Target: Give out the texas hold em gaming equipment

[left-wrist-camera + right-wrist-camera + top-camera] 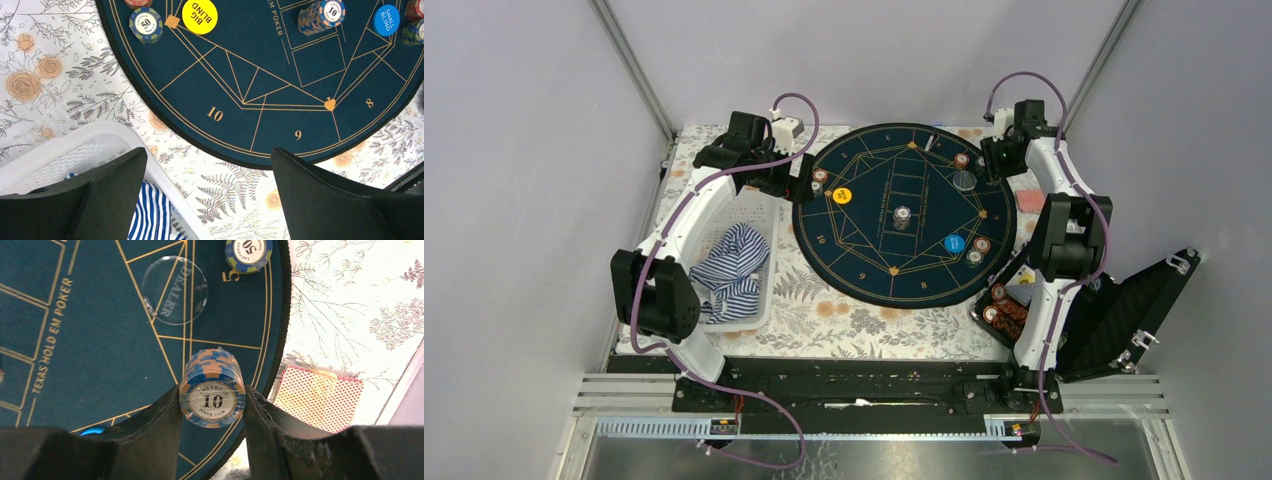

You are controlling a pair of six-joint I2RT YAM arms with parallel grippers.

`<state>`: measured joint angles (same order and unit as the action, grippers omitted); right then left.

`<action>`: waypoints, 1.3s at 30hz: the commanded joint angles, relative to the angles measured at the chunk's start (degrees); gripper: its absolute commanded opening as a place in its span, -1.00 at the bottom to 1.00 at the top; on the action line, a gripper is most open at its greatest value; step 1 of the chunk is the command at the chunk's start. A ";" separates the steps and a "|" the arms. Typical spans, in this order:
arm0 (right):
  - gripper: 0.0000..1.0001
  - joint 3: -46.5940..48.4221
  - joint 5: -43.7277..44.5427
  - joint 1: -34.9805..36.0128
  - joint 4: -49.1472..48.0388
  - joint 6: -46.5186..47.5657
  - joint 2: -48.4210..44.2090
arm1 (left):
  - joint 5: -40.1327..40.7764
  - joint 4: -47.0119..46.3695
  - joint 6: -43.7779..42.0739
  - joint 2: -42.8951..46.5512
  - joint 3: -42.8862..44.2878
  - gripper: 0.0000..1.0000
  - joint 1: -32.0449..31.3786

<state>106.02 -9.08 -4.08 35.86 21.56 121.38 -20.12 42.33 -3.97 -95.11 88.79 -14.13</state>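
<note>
- A white basket (766, 262) stands at the left of the floral tablecloth (854, 320), just beside the round mat (874, 250). It holds a striped cloth (729, 265).
- The left gripper (208, 152) hangs above the gap between the basket and the mat. Its jaws are spread wide and grasp nothing.
- The left chip stack (146, 25), marked 50, sits on the mat's left margin. The yellow disc (199, 16), lettered BIG BLIND, lies just beside it.
- The centre chip stack (902, 215), marked 10, stands in the middle of the mat.
- The blue disc (955, 243), lettered SMALL BLIND, lies on the right half of the mat, with two chip stacks (979, 250) just beside it.
- A clear disc (174, 290), lettered DEALER, lies on the mat's far right sector. The far chip stack (248, 252), marked 50, sits near it at the rim.
- The right gripper (212, 395) is clenched on the wrapped chip stack (213, 390), marked 10, over the mat's right margin. Contact with the mat cannot be told.
- The card deck (320, 397), red back up, lies on the tablecloth just outside the mat.
- An open black case (1124, 300) stands at the near right, with chips (1004, 305) inside.
</note>
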 commanded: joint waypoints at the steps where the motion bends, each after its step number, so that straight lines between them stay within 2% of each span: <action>1: -0.33 1.60 1.39 -0.41 -4.33 -0.74 2.74 | -0.91 -2.07 0.22 0.54 2.47 0.98 0.47; 13: -0.28 6.45 2.63 -0.41 -6.37 -1.60 8.84 | -0.62 -2.09 0.03 0.43 2.19 0.98 0.43; 25: -0.15 10.30 3.00 -0.41 -7.21 -1.70 13.34 | -0.63 -2.05 -0.13 -0.11 2.34 0.97 0.45; 27: -0.04 11.04 3.41 -0.43 -6.94 -1.62 13.98 | -0.76 -2.04 -0.08 -0.07 2.36 0.97 0.42; 34: 0.69 10.77 1.23 -0.40 -4.39 -1.79 9.62 | -0.80 -1.99 0.01 0.21 2.55 0.98 0.42; 39: 0.86 7.57 -2.79 1.23 -1.21 -1.44 1.65 | -1.29 -1.99 0.19 0.99 2.48 0.98 0.47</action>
<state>114.45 -7.46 -4.14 32.03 20.10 134.30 -20.18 42.33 -3.99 -95.11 88.79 -14.13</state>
